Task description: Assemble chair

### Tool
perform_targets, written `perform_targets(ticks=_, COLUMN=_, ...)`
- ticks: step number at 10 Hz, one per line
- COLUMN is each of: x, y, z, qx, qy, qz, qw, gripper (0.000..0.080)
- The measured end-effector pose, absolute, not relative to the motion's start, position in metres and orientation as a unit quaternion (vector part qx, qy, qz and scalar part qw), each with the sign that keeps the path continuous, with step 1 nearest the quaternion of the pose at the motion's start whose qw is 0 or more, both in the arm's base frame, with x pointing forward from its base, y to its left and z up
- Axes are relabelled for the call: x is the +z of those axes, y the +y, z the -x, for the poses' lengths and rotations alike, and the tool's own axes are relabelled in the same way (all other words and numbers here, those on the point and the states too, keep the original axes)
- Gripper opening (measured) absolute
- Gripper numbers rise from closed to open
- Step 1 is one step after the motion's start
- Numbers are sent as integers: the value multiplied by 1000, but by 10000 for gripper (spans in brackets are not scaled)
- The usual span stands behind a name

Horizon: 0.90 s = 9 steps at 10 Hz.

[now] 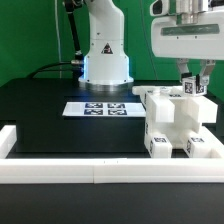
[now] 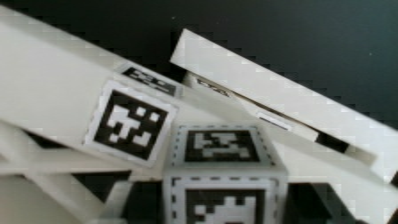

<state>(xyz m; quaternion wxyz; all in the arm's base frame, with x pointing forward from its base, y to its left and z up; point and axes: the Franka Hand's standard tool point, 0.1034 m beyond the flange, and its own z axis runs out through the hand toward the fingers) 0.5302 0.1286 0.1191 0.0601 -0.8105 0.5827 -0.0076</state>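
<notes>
Outside, gripper (image 1: 193, 82) pinched narrow on small post (image 1: 191, 90) atop chair (image 1: 170, 125), wrist view alone showing tags (image 2: 134, 120) close.

Rises from the arm's white base (image 1: 105, 52) at the rear middle of the exterior view and reaches over to that view's right. Holds the wrist (image 1: 186, 38) level and high, with the tool (image 1: 192, 88) pointing straight down. Grips a small tagged chair post (image 1: 188, 89) between the dark fingers (image 1: 202, 84), jaws drawn close together.
</notes>
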Motion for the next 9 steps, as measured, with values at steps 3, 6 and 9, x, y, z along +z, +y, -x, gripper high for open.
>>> perform_targets(ticks=3, x=119, y=129, z=-530, qx=0, qy=646, qz=761, qw=63, gripper=284)
perform_targets(ticks=6, x=119, y=129, z=-530, qx=5, qy=694, qz=717, qw=64, gripper=284)
perform_targets(ticks=9, x=119, y=131, z=-529, qx=7, qy=663, qz=747, qw=61, gripper=592)
